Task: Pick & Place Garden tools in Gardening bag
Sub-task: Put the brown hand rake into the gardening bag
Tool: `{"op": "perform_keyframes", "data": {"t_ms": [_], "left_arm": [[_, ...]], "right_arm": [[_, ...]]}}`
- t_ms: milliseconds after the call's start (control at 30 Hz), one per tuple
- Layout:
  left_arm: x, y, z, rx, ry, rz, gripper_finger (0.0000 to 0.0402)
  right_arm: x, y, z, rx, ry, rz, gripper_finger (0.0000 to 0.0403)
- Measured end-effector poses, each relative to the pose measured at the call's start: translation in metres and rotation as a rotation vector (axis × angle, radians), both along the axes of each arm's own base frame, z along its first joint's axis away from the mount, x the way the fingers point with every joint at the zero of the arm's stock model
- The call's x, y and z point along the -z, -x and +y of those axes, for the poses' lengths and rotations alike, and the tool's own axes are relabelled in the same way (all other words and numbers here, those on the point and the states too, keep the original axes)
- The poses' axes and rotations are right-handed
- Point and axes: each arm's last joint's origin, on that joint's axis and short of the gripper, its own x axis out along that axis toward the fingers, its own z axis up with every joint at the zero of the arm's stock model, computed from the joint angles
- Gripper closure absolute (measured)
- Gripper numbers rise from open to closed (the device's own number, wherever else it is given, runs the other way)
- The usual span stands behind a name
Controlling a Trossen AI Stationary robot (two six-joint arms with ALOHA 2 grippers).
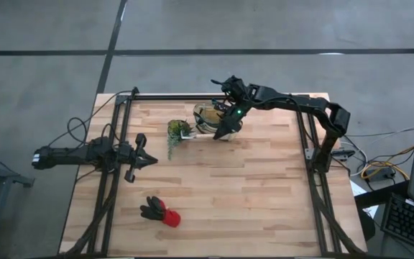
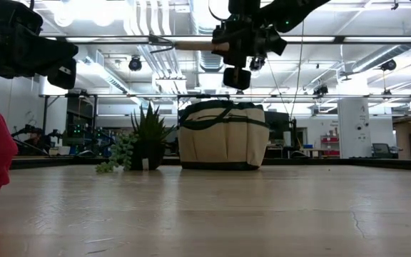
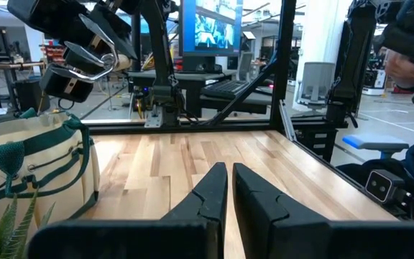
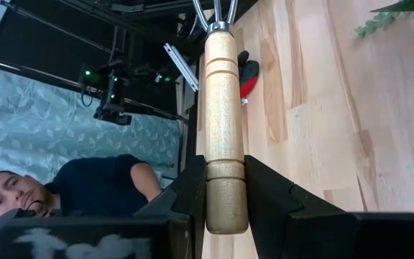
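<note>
The tan gardening bag with green trim (image 1: 208, 116) stands on its base at the table's far middle, and shows in the low view (image 2: 223, 135). My right gripper (image 1: 226, 129) is above it, shut on the thin wooden-handled hand tool (image 4: 223, 108). The black-and-red gloves (image 1: 160, 212) lie on the table near its front edge. My left gripper (image 3: 230, 176) is shut and empty at the table's left (image 1: 146, 160). The pruning shears are out of view. My right gripper pinches the wooden handle near its free end (image 4: 225, 169) between its two fingers (image 4: 190, 188), which lie across the handle. The tool is lifted clear and lies about level above the bag (image 2: 191, 44), its metal prongs (image 4: 215, 11) pointing away from the gripper.
A small green potted plant (image 1: 177, 130) stands just left of the bag. A black metal frame (image 1: 118, 129) runs along the table's left, far and right sides. A person shows beyond the table in the right wrist view (image 4: 85, 191).
</note>
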Motion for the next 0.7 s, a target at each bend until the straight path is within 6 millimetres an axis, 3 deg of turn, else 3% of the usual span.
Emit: {"op": "perform_keyframes", "data": {"t_ms": [400, 700], "left_arm": [[0.0, 0.0, 0.0, 0.0, 0.0, 0.0, 0.0374], [0.0, 0.0, 0.0, 0.0, 0.0, -0.001, 0.0374]], "right_arm": [[-0.001, -0.003, 0.004, -0.007, 0.012, -0.011, 0.0332], [-0.011, -0.011, 0.002, 0.007, 0.116, -0.161, 0.0335]]}}
